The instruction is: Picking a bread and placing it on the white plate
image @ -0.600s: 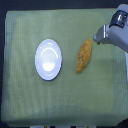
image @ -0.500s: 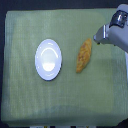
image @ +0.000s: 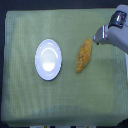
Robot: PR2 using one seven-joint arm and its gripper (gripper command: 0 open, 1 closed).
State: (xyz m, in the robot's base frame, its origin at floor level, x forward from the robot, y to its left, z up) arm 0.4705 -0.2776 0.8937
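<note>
The bread [image: 83, 55] is a long golden-brown loaf lying at a slant on the green cloth, just to the exterior view's right of the white plate [image: 48, 59]. That oval glossy plate has nothing on it. My gripper [image: 97, 36] comes in from the upper right, its metal tip close above the bread's upper end. Whether it touches the bread is unclear, and the jaws are too blurred to read.
A pale green cloth [image: 30, 100] covers the table almost to the frame's borders. The grey arm body [image: 117, 35] fills the upper right corner. Dark floor shows along the top edge and at the left.
The gripper has shifted slightly left and down toward the bread's upper end. Bread and plate have not moved.
</note>
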